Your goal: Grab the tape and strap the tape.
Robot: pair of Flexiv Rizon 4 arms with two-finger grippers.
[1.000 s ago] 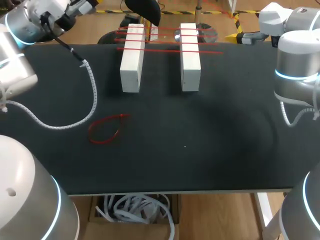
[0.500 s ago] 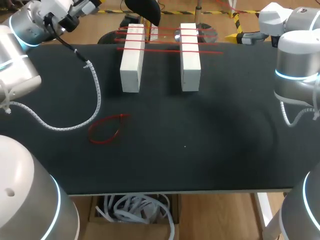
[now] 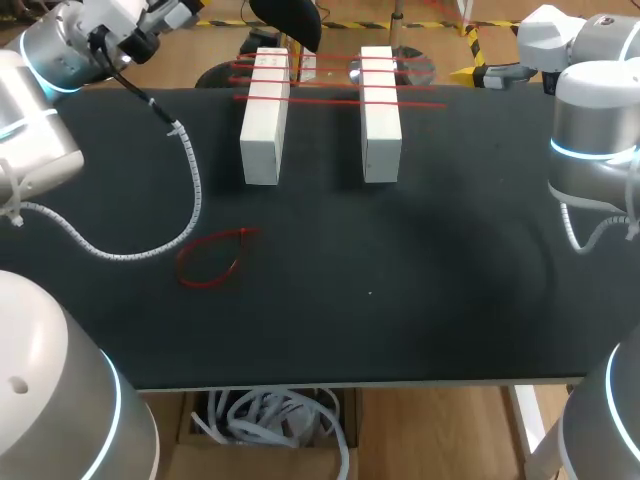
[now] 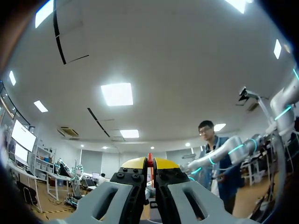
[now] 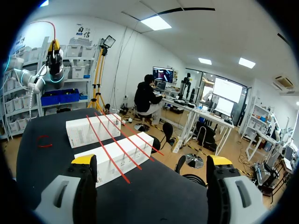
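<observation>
Two white blocks stand side by side at the table's far edge, with four red tapes stretched across both. A loose loop of red tape lies on the black table left of the middle. My left gripper points up toward the ceiling, shut on a thin strip of red tape that shows between its yellow tips. Seen from the right wrist, that left gripper is raised beyond the far left corner, with the tape arching above it. My right gripper is open and empty, off the table's far right side, facing the blocks.
The left arm's white spiral cable lies in a curve on the table's left side, near the loose loop. My right arm stands at the right edge. The black table stretches in front of the blocks.
My left arm has shifted slightly at the far left corner, dragging its cable a little; it has held still for the last half second. The right arm has not moved.
</observation>
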